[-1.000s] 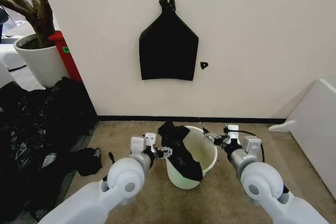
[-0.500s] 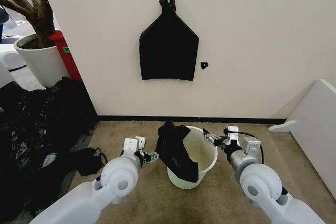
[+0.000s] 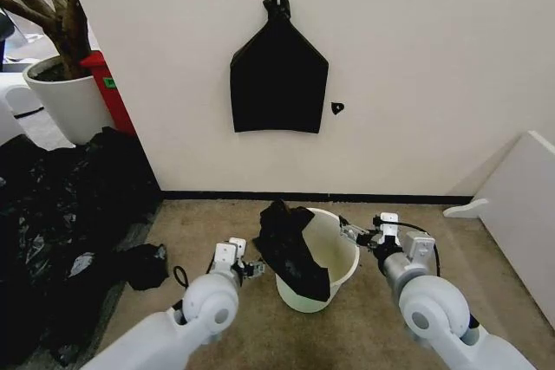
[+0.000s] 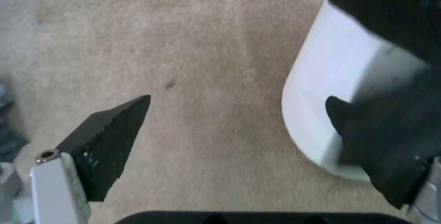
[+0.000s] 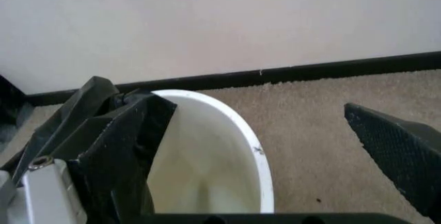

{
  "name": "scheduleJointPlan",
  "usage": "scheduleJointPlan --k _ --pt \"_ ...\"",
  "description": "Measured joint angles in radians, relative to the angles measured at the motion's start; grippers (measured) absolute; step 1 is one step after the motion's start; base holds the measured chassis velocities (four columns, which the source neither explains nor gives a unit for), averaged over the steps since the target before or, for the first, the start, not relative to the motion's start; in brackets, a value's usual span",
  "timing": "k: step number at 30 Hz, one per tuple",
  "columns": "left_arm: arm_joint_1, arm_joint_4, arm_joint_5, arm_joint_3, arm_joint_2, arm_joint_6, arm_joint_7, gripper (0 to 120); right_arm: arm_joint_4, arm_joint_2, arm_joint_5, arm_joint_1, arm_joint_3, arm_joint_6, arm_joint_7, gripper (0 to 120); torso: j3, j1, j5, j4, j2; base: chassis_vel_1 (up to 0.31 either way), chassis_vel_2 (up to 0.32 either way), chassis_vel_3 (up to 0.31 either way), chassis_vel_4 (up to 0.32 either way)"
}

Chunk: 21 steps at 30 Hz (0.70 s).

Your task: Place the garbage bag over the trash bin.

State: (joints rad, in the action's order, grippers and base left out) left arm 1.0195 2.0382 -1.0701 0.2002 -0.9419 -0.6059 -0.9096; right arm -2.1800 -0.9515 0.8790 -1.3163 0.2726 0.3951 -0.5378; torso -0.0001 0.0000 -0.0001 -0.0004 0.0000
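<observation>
Garbage bag (image 3: pixel 290 249) draped over left rim of trash bin (image 3: pixel 341 253), hanging partly inside and partly down outer wall. Left gripper (image 3: pixel 251 267) just beside bin, jaws spread, holding nothing. Right gripper (image 3: pixel 354 233) at bin's right rim, jaws spread, holding nothing. Bin upright on carpet (image 3: pixel 199 223).

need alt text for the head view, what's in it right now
A garbage bag hangs draped over the left side of the trash bin, standing on carpet by a wall. The left end effector, open, sits just left of the bin, and the right end effector, open, is at its right rim. A flat black bag hangs on the wall above.
</observation>
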Motion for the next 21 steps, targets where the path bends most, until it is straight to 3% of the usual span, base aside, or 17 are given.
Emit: scheduleJointPlan --k 4,6,9,12,21 --pt "0.133 0.098 -0.019 -0.115 0.119 -0.026 -0.042 100 -0.013 -0.007 -0.002 -0.01 0.01 0.0 0.002 100 0.0 0.0 0.0002 0.0007 0.0 0.0 0.0 0.0 0.0" --pt "0.158 0.109 -0.012 -0.14 0.139 -0.018 -0.028 100 -0.013 -0.01 -0.004 -0.011 0.013 0.0 0.003 100 0.0 0.0 0.0002 0.0009 0.0 0.0 0.0 0.0 0.0" --pt "0.211 0.129 0.034 -0.217 0.189 0.094 0.1 100 -0.015 -0.017 -0.012 -0.02 0.021 0.0 0.008 100 0.0 0.0 0.0002 0.0009 0.0 0.0 0.0 0.0 0.0" --pt "0.186 0.097 0.057 -0.234 0.165 0.189 0.211 100 -0.015 -0.02 -0.021 -0.023 0.017 0.0 0.011 100 0.0 0.0 -0.0003 0.0003 0.0 0.0 0.0 0.0 0.0" --pt "0.118 0.019 0.046 -0.182 0.096 0.227 0.342 100 -0.017 -0.026 -0.04 -0.038 0.003 -0.001 0.013 100 0.0 0.0 0.0 0.0003 0.0 0.0 0.0 0.0 0.0"
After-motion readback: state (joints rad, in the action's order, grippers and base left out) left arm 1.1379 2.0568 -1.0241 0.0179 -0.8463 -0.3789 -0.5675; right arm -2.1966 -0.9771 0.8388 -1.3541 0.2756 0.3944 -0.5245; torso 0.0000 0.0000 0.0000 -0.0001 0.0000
